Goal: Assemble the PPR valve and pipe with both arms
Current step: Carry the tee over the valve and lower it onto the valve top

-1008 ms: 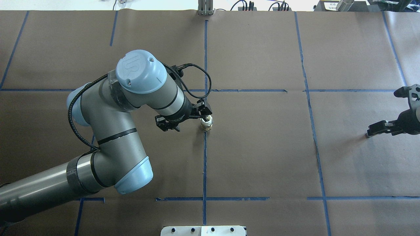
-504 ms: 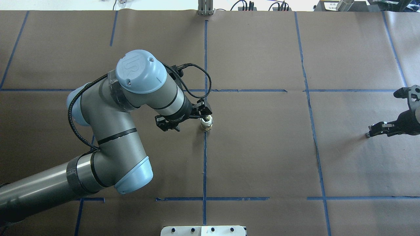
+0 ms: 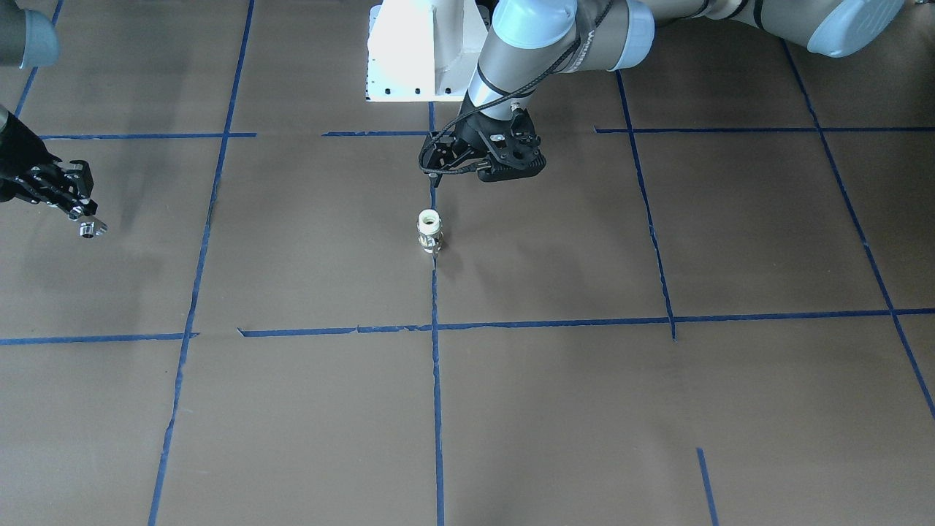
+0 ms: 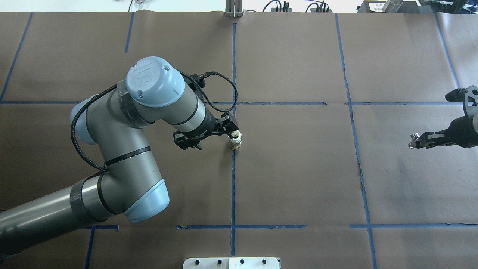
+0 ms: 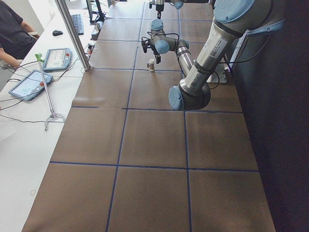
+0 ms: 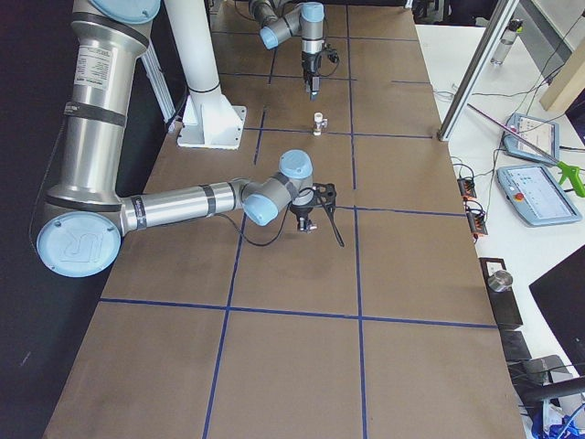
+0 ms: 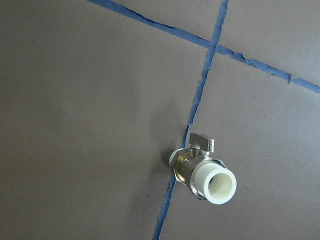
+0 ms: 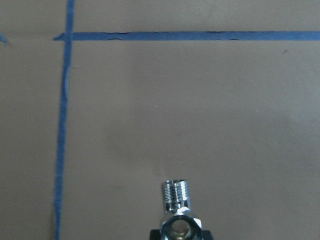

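Left gripper (image 4: 207,135) is spread wide, just beside one valve (image 4: 235,141) that stands upright on the centre tape line (image 4: 233,186). Bare table (image 4: 298,179) runs from there to the right gripper (image 4: 415,142), near the right edge and clamped on one chrome fitting (image 8: 175,202). Two arms. Front view shows a gripper-valve gap; overhead overlaps them. Right wrist view shows the fitting's thread.

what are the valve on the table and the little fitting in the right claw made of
Valve: the white matte ends look like plastic. The yellowish shiny middle looks like brass, and the grey handle like metal. Fitting: bright mirror-like silver with cut threads, probably chrome-plated metal; the base metal cannot be told.
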{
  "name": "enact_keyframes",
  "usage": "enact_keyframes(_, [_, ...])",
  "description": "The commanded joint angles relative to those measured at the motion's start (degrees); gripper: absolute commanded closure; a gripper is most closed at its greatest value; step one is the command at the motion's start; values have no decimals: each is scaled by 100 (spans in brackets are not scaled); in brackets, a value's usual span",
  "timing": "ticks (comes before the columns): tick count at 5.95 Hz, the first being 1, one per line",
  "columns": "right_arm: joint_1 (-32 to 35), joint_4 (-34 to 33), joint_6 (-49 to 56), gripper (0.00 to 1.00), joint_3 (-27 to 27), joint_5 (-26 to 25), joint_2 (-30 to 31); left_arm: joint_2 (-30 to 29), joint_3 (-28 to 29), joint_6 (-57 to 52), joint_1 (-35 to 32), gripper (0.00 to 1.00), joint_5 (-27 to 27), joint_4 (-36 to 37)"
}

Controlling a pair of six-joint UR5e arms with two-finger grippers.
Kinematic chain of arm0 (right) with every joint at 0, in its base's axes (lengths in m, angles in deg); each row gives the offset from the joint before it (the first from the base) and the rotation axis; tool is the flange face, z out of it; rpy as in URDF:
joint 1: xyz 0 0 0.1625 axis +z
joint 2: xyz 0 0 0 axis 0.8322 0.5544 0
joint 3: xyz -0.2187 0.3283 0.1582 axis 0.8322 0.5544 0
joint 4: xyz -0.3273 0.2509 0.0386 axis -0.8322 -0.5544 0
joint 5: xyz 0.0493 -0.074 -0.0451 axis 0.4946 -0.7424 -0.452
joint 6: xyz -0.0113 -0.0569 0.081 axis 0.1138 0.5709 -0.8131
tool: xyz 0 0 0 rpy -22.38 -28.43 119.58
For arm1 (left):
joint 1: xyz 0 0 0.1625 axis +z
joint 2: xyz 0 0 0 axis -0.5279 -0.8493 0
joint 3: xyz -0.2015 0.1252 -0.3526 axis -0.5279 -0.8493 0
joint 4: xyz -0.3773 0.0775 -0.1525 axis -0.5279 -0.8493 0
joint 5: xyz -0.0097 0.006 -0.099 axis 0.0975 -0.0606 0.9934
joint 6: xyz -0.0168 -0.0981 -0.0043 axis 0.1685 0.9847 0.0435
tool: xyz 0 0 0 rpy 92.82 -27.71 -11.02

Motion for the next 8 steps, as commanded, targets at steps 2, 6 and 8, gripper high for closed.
enact_keyframes(2, [-795,-754,-2681,100,-701,-39,-1616,651,-562,-59,-30,7,2,0])
enact_keyframes(6, [-2100,-2865,-4851,100,242,-1235,-4897,1161,-590,-50,31,0,-33,-438])
enact_keyframes(8, [-2344,-2891,-4881,100,661,-1471,-5122,1241,-493,-41,75,0,-68,-431])
